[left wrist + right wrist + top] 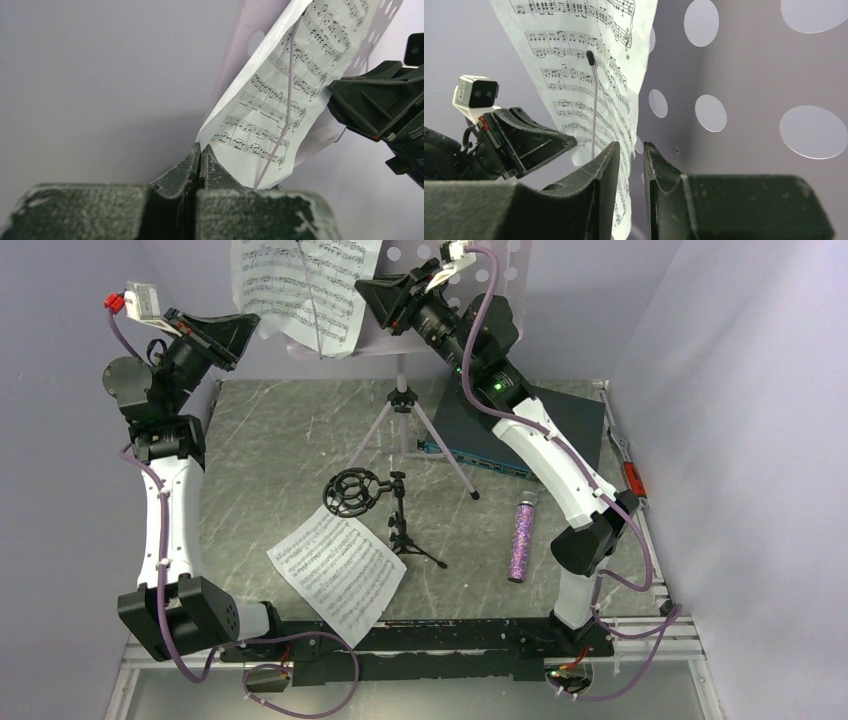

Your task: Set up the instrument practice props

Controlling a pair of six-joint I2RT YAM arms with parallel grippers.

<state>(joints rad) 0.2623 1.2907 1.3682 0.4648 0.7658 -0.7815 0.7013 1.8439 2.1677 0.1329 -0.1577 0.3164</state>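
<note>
One sheet-music page [300, 290] leans on the music stand [530, 280] at upper centre, with the left tool [258, 326] pinched shut on its corner and the right tool [363, 288] slightly open beside it. The second page [340, 570], microphone [522, 537] and small tripod stand [400, 520] wait on the desk [270, 440], seemingly not yet placed.

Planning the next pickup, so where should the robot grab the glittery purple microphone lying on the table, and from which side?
Grip the microphone mid-barrel, coming straight down from above. It lies flat on the table, its length running away from the arms, so pinching across its narrow width, left to right, probably suits best.
</note>
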